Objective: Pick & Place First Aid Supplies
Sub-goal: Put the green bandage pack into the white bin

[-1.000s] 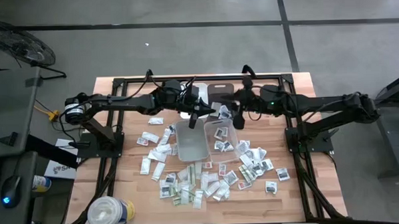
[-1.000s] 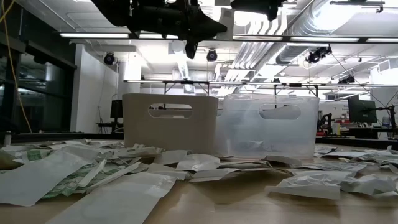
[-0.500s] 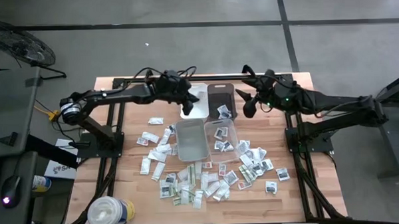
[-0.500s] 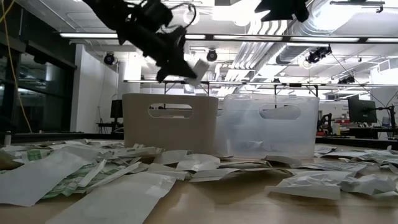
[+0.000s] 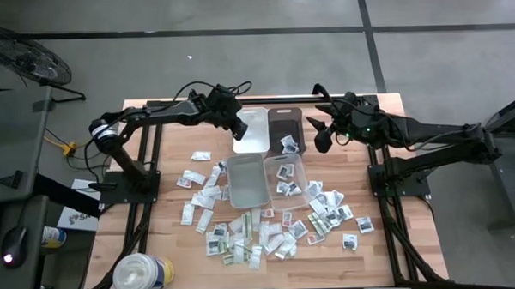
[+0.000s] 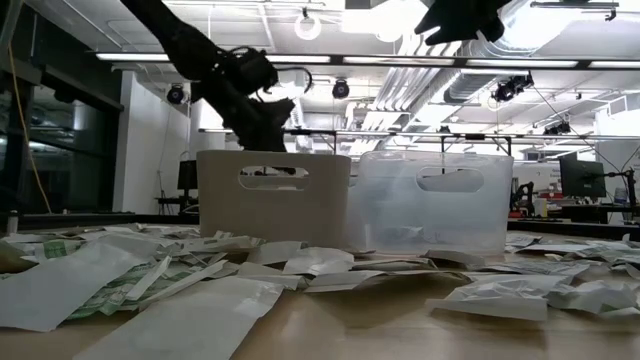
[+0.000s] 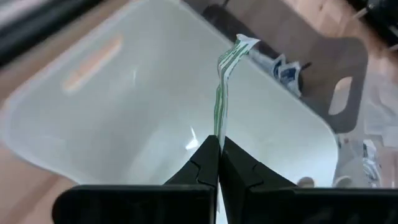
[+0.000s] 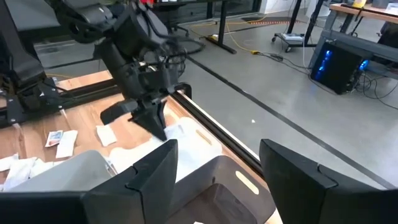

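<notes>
Many small paper packets, the first aid supplies, lie scattered on the near half of the wooden table. Four small bins stand mid-table: a white one and a dark one behind, and a grey one and a clear one in front. My left gripper hangs over the white bin, shut on a white packet with green print. My right gripper hovers open to the right of the dark bin, with nothing between its fingers. My left gripper pinches the green-printed packet by one end between its two fingertips. The fingers slant down from the table's left. The packet shows edge-on, sticks out past the fingertips and hangs clear above the white bin's floor.
A couple of packets lie in the dark bin and a few lie in the clear bin. A big white round tub stands at the near left corner. Black frame rails run along the table's far edge and its sides.
My left gripper has carried its packet from above the near bins toward the far edge and down, and now hangs over the white bin. My right gripper has drawn back toward the table's right edge, away from the dark bin, where a couple of packets now lie.
</notes>
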You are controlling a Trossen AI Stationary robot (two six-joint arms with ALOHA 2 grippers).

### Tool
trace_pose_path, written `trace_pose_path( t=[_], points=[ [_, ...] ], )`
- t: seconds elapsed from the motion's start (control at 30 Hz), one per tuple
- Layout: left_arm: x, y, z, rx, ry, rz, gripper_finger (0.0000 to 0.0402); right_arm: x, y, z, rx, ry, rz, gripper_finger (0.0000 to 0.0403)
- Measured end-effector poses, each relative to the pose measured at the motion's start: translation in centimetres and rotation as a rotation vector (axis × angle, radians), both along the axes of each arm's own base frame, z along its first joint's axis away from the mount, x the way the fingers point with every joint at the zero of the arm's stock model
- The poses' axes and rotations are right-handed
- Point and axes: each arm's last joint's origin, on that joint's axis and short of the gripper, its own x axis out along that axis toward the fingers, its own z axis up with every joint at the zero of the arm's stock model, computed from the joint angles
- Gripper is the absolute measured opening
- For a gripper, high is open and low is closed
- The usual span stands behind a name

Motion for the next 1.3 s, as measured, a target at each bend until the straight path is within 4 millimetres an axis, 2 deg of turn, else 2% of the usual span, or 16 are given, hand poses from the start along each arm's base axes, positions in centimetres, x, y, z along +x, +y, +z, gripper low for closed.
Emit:
trace_pose_path(
  t=[0.2, 0.53, 0.73, 0.93, 1.1, 1.3],
  points=[
    [0.2, 0.4, -1.0, -0.025, 0.017, -0.001, 0.0030, 0.0, 0.0, 0.0, 0.006, -0.006, -0.005, 0.0222],
    [0.4, 0.5, -0.6, 0.021, -0.023, -0.034, 0.0114, -0.1, 0.0, -0.3, 0.025, 0.013, -0.001, 0.0222],
    [-0.1, 0.0, 2.2, 0.118, -0.083, -0.099, 0.0119, -0.2, 0.1, -0.7, 0.057, 0.038, 0.008, 0.0223],
    [-0.7, -2.3, 5.6, 0.250, -0.128, -0.167, 0.0119, -0.4, 0.2, -1.1, 0.088, 0.071, 0.009, 0.0223],
    [-1.8, -5.3, 6.5, 0.301, 0.022, -0.182, 0.0120, -0.6, 0.3, -1.6, 0.137, 0.112, 0.030, 0.0222],
    [-3.9, -7.3, 5.2, 0.288, 0.350, -0.213, 0.0120, -1.3, 0.5, -1.7, 0.169, 0.135, 0.060, 0.0222]
  ],
)
